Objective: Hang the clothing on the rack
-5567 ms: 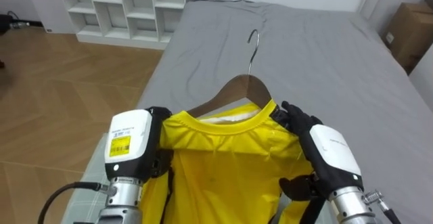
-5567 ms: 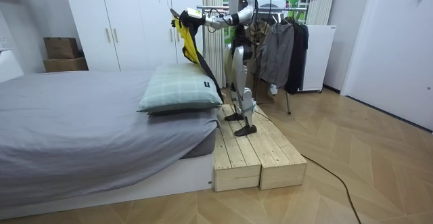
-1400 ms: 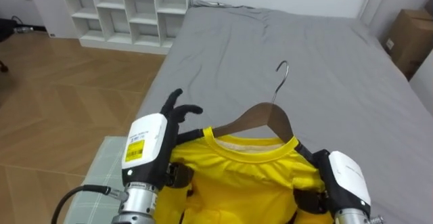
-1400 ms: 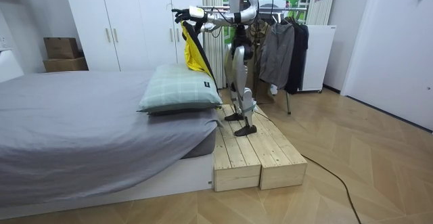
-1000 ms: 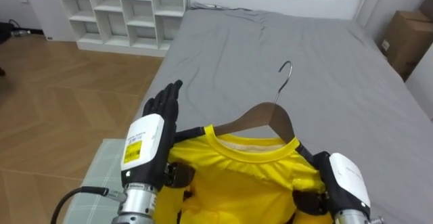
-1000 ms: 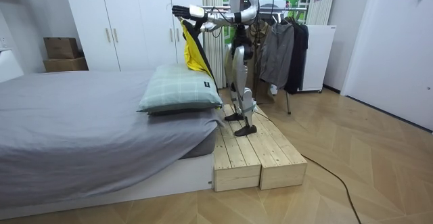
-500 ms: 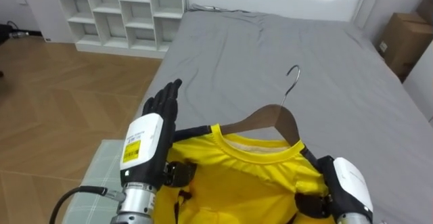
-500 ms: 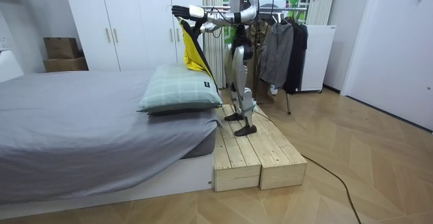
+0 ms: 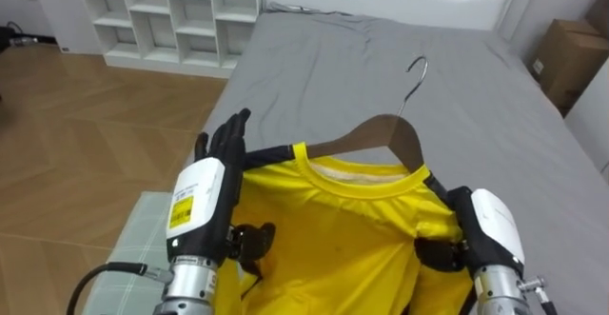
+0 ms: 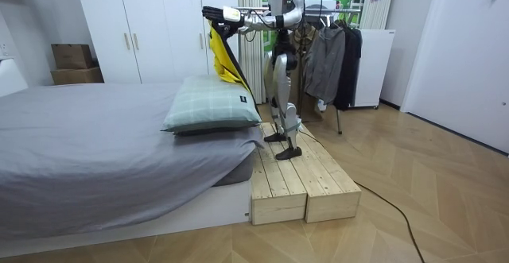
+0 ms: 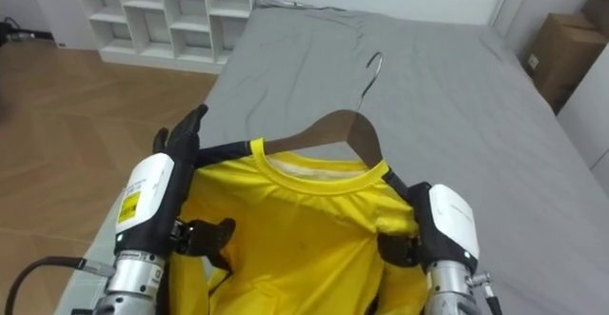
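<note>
A yellow shirt [image 9: 333, 229] hangs on a wooden hanger [image 9: 381, 129] with a metal hook [image 9: 416, 68], held up in front of me over the foot of the bed. My right hand [image 9: 490, 225] is at the shirt's right shoulder, its dark fingers curled into the cloth there. My left hand [image 9: 205, 196] stands at the left shoulder with fingers straight and pointing forward, its thumb lying against the yellow cloth. In the room view the shirt [image 10: 223, 56] dangles from my raised arms while I stand on a wooden platform [image 10: 302, 183].
A grey bed [image 9: 457, 87] stretches ahead, with a green checked pillow [image 10: 211, 104] at its near end. A white cubby shelf [image 9: 162, 10] and a cardboard box [image 9: 561, 53] flank it. Behind me stands a rack with dark clothes [image 10: 334, 56].
My left hand let go of the shirt's left shoulder and straightened its fingers. In the last second the hanger and shirt rose a little, the hook drifting up and right.
</note>
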Motion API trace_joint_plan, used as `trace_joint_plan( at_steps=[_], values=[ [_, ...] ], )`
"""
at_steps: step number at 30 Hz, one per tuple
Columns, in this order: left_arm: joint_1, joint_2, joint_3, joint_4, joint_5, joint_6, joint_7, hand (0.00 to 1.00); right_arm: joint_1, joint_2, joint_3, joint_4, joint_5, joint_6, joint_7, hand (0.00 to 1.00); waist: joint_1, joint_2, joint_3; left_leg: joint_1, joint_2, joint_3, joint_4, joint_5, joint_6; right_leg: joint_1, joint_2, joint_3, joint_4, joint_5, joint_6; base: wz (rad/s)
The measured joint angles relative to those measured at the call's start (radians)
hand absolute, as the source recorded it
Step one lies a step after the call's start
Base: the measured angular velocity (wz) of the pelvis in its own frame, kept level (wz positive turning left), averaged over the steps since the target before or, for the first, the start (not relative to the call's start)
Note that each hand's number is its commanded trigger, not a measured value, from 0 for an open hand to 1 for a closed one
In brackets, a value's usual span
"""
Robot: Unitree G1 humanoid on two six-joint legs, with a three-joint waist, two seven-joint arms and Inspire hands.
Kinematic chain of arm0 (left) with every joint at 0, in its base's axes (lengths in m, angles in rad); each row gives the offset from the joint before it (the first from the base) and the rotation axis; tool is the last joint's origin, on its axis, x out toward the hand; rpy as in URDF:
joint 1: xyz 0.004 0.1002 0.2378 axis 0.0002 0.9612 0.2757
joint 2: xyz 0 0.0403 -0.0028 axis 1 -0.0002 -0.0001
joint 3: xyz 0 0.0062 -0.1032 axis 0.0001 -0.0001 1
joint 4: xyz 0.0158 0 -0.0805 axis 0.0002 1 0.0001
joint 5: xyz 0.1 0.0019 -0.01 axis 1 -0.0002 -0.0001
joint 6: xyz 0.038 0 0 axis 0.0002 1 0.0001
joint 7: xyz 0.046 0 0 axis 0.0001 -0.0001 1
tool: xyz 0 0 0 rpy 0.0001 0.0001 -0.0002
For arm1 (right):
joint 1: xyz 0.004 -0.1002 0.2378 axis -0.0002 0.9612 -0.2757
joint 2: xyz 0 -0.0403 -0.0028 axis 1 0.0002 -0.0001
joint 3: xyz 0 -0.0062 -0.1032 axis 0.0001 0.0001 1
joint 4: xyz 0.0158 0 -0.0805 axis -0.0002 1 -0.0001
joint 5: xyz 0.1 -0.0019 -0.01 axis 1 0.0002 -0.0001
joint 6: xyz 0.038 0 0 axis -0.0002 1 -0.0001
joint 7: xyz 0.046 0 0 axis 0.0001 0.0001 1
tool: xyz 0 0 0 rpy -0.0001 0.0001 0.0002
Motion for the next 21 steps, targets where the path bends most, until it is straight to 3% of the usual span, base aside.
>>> trace_joint_plan(
  at_steps=[7,14,21],
  values=[
    [0.0,0.002,-0.001,0.0,0.0,0.0,-0.02,0.0,-0.032,-0.027,-0.007,0.0,-0.002,0.0,-0.005,1.0,-0.001,0.001,-0.0007,-0.002,0.0,-0.012,-0.001,0.0,0.0,0.0,0.0,-0.011,0.003,0.0,0.0,0.05],
    [0.002,0.002,0.0,0.0,0.0,0.0,-0.02,0.0,-0.032,-0.029,-0.008,0.0,-0.001,0.0,-0.015,1.0,0.0,0.004,-0.0032,0.001,0.0,-0.016,-0.001,0.0,0.0,0.006,0.0,-0.015,0.003,0.0,0.0,0.02],
    [0.036,0.001,0.031,0.0,-0.032,0.004,-0.041,0.0,-0.03,-0.031,-0.01,0.0,-0.042,0.003,-0.029,1.0,0.003,0.009,-0.0122,0.008,0.0,-0.015,-0.002,0.0,0.0,0.009,0.001,-0.014,0.004,0.0,0.0,-0.01]
  ],
)
